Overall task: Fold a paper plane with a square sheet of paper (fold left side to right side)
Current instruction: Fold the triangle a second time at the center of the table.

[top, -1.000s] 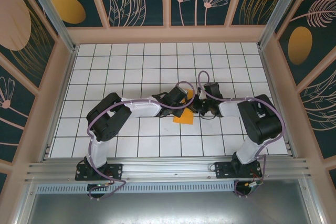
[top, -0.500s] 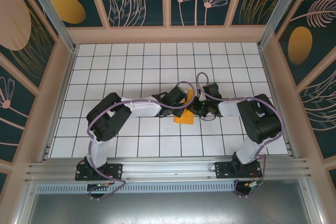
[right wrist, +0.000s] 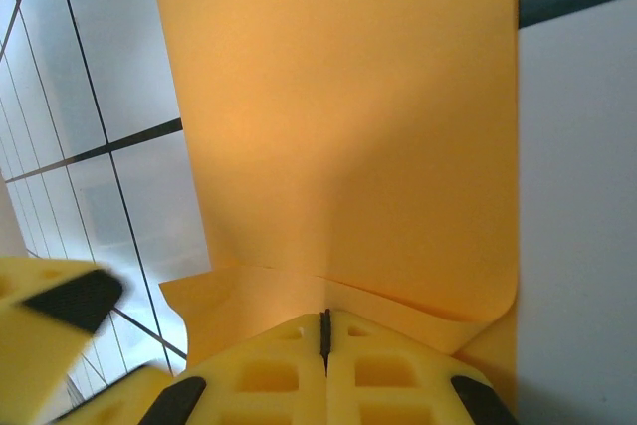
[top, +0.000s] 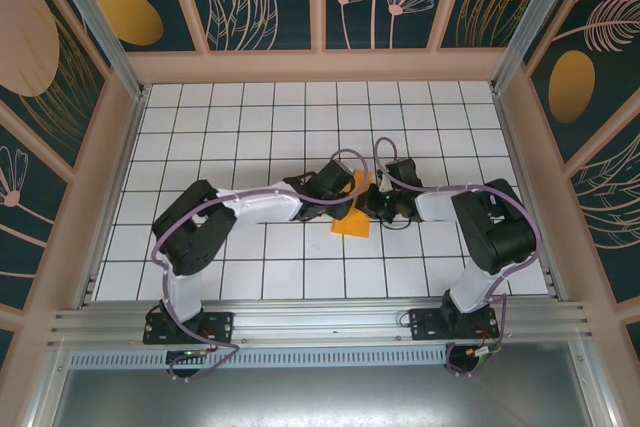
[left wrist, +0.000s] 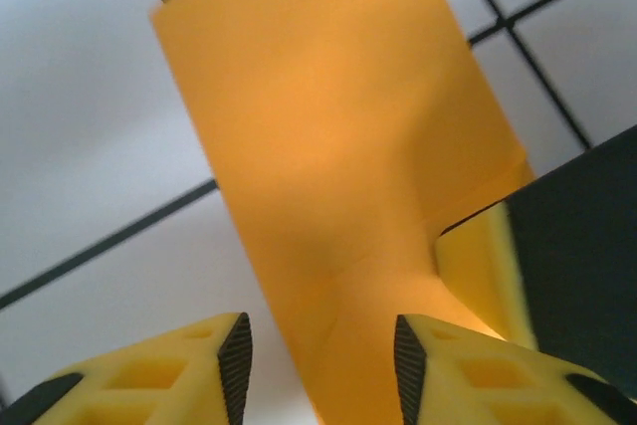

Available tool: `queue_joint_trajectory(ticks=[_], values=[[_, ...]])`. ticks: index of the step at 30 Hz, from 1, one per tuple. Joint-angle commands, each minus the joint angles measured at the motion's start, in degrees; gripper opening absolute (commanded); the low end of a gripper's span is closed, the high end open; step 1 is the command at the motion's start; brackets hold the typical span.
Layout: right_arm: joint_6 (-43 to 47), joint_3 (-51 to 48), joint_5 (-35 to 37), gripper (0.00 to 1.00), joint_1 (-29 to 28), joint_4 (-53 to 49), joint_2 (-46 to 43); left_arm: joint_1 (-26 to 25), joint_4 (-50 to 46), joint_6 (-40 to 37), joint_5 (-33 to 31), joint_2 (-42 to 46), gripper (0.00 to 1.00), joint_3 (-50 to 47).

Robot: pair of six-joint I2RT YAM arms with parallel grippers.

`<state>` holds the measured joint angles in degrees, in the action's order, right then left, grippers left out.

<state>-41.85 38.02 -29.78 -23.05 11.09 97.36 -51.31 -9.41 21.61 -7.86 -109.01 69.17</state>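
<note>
Seen mid-way across the white tiled desk (top: 250,247): a thin bright orange square sheet of paper (top: 350,224). Pinched at one lifted edge by the closed right gripper (right wrist: 324,330), likely anchoring the fold. Straddled by the left gripper (left wrist: 318,355), jaws parted, apparently ready to regrip.

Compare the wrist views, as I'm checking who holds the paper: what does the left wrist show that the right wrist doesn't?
Left wrist: the left gripper with jaws apart, pinching nothing, the orange paper reaching toward their gap. Right wrist: the right gripper shut on the paper's near edge, which curls there. Both: the paper over the white gridded table.
</note>
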Motion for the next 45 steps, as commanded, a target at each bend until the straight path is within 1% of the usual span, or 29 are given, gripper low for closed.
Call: queue_joint_trajectory(ticks=[1,2,4,9,11,14,18,21,27,45], values=[[1.3,-0.1,3.1,0.0,-0.2,-4.2,2.0,0.3,-1.6,2.2,-0.6,5.7,0.47,-1.5],[1.4,-0.1,3.0,0.0,-0.2,-4.1,2.0,0.3,-1.3,2.9,0.5,6.5,0.47,-2.3],[1.4,-0.1,2.8,0.0,-0.2,-4.1,1.9,0.6,0.2,4.4,5.1,7.9,0.46,-4.3],[1.7,-0.1,2.9,0.0,-0.2,-4.4,2.0,1.1,6.5,8.4,17.6,9.1,0.35,-8.4],[1.8,0.0,2.8,0.0,-0.2,-4.6,1.8,1.3,9.0,9.6,22.2,8.7,0.33,-9.5],[1.9,-0.1,3.0,0.0,-0.2,-4.8,1.7,2.1,11.1,11.0,26.0,6.9,0.3,-10.4],[2.2,-0.1,2.9,0.0,-0.3,-4.9,1.6,3.3,14.0,12.5,29.1,4.8,0.27,-11.5],[2.1,-0.2,2.8,0.0,-0.2,-4.9,1.7,3.3,15.3,12.5,30.1,3.9,0.27,-11.7],[2.4,-0.1,2.7,0.0,-0.2,-5.2,1.7,3.4,14.3,12.1,28.2,2.1,0.27,-11.5],[2.8,0.3,3.0,0.0,-0.3,-5.9,1.6,3.4,13.2,11.8,23.8,0.3,0.25,-13.1]])
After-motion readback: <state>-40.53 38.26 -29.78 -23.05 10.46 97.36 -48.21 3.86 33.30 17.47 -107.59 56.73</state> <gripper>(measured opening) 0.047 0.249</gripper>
